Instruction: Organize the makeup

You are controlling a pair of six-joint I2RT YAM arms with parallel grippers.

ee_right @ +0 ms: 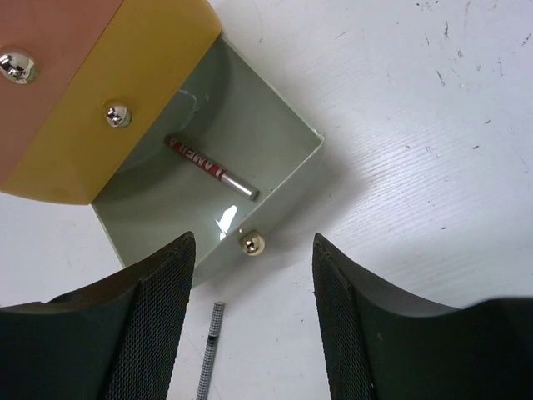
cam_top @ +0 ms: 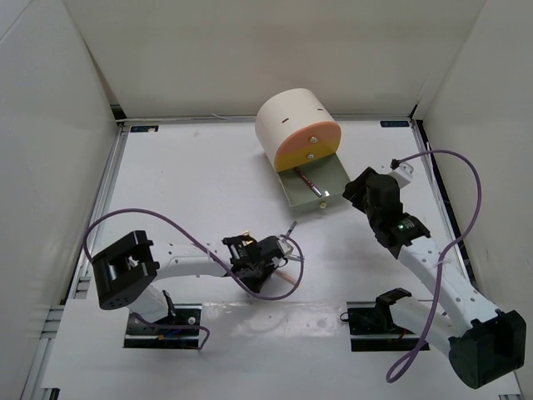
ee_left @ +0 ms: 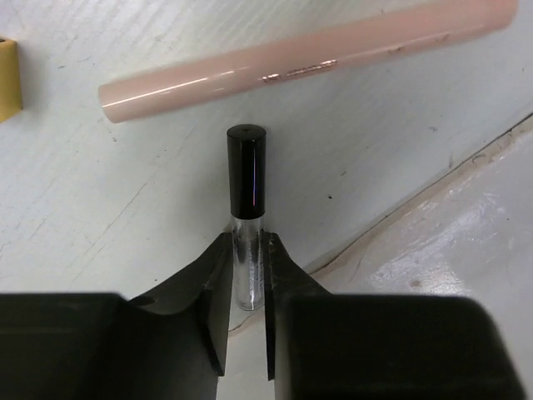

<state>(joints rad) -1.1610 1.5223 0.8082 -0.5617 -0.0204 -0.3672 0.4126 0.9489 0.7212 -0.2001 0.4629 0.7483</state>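
**mika_r:** What's the left gripper (ee_left: 247,250) doing? In the top view the wrist is covering everything.

**dov:** The wrist cam's showing it pinching narrow on the clear gloss tube with a black cap (ee_left: 247,187), lower middle of frame. The tube's bottom end is sitting tucked between the fingers. A long peach-pink tube (ee_left: 308,57) is lying just above, its right end running out of frame. A yellow thing (ee_left: 7,79) is getting cut off at the left edge, can't tell what.

**mika_r:** And the other arm?

**dov:** The right gripper (ee_right: 254,250) is hanging wide, holding nothing, beside the grey-green drawer (ee_right: 266,142), where a red-and-silver stick (ee_right: 212,168) is lying. A thin speckled pencil (ee_right: 210,354) is running off the bottom edge.
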